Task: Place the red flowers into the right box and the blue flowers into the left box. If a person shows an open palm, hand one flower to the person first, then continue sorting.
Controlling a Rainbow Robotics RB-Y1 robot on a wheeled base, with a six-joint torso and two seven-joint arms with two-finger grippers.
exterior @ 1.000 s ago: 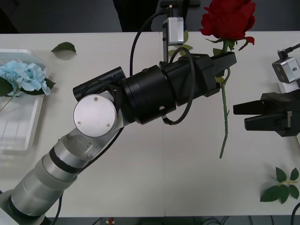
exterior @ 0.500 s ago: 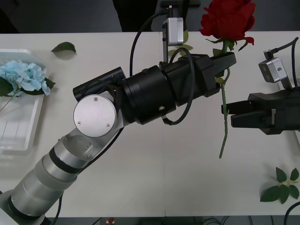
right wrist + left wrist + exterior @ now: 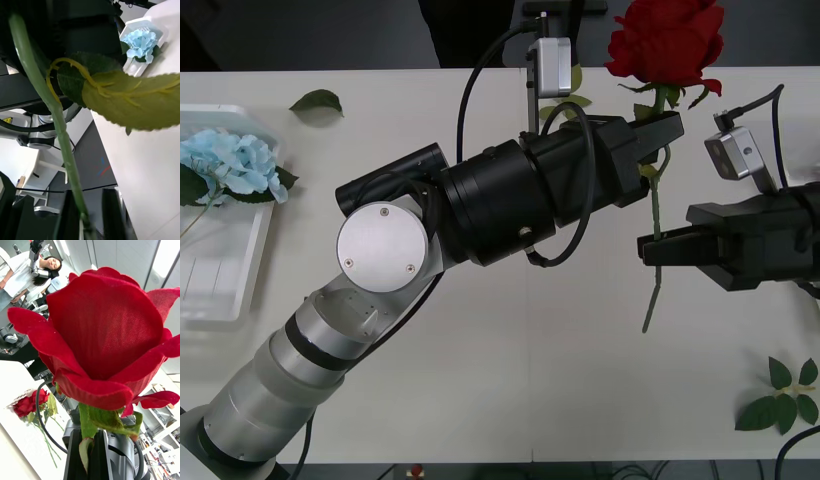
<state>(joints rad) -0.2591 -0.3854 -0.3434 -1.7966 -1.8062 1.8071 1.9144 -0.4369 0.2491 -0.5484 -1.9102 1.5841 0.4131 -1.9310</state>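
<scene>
My left gripper (image 3: 668, 130) is clamped on the rose (image 3: 668, 42) just under its bloom, holding it above the table's (image 3: 510, 340) far edge. My right gripper (image 3: 650, 250) has its fingers either side of the lower stem; whether they pinch it, I cannot tell. A hydrangea (image 3: 228, 162) lies in the left box (image 3: 220, 290).

Deep red rose (image 3: 667, 40), green stem; pale blue hydrangea (image 3: 230, 163); white tray (image 3: 220, 275)
</scene>
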